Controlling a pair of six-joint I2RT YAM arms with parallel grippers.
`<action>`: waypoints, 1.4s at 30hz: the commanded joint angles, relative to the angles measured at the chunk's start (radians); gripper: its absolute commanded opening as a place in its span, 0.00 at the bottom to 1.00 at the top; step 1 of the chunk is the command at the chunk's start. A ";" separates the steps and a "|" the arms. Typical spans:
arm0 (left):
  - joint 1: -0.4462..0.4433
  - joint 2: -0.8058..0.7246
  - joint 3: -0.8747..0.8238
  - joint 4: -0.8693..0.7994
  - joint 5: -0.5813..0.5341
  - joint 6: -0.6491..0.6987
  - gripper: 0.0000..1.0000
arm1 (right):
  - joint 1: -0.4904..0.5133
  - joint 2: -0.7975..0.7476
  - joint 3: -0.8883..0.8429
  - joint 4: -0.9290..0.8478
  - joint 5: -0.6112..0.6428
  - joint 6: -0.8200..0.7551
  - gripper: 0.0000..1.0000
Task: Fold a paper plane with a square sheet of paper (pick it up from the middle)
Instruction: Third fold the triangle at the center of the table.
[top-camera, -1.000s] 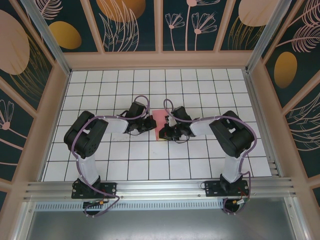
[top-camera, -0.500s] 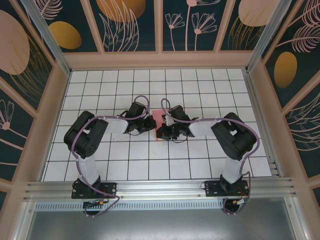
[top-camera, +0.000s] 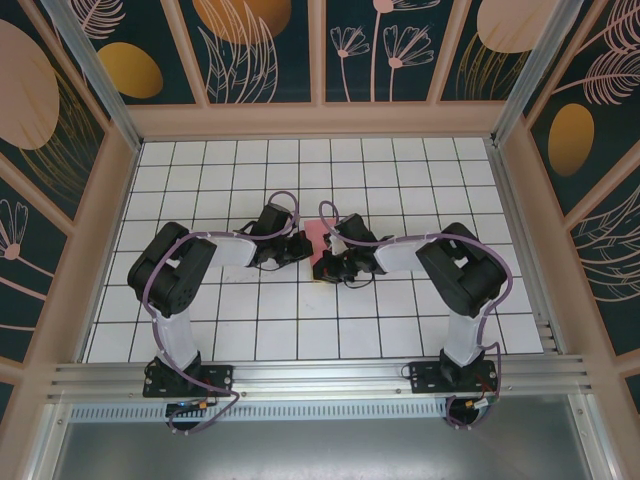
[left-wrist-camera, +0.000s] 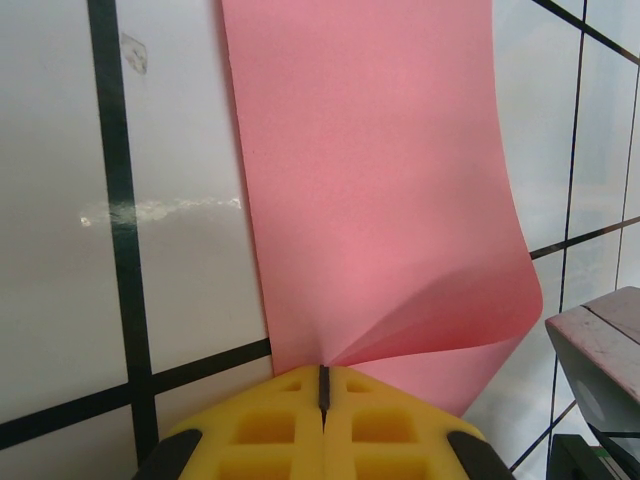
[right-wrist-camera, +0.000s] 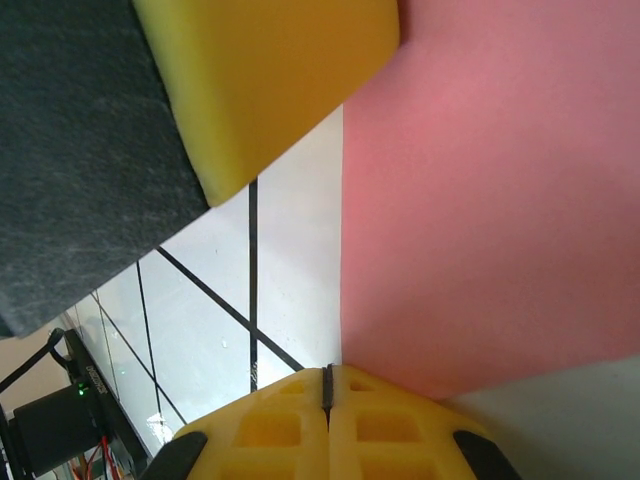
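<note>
low in the left wrist view, the left gripper (left-wrist-camera: 323, 372) pinched the pink paper (left-wrist-camera: 380, 180), which puckered there. the right gripper (right-wrist-camera: 327, 372) was pressed together, touching the paper's lower left corner.

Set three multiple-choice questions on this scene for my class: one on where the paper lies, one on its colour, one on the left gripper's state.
1. Where is the square sheet of paper?
A. Against the back wall.
B. Near the middle of the table, between the left gripper and the right gripper.
C. By the arm bases.

2. What colour is the sheet?
A. Blue.
B. White.
C. Pink.

3. How is the left gripper?
A. Shut, pinching the sheet's edge.
B. Wide open above it.
C. Shut, well clear of it.

Answers:
1 B: the top view shows it mid-grid between the two grippers.
2 C: it is pink in every view.
3 A: the left wrist view shows the yellow fingers closed, with the paper puckering out of their seam.
</note>
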 joint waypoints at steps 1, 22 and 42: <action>0.006 0.018 -0.033 -0.082 -0.102 -0.004 0.00 | 0.015 0.020 0.013 -0.055 0.005 -0.034 0.04; 0.006 0.020 -0.021 -0.088 -0.100 -0.004 0.00 | -0.092 -0.093 0.008 -0.020 0.090 -0.008 0.06; 0.006 0.011 0.003 -0.102 -0.094 0.012 0.01 | -0.112 0.036 0.062 -0.068 0.108 -0.036 0.05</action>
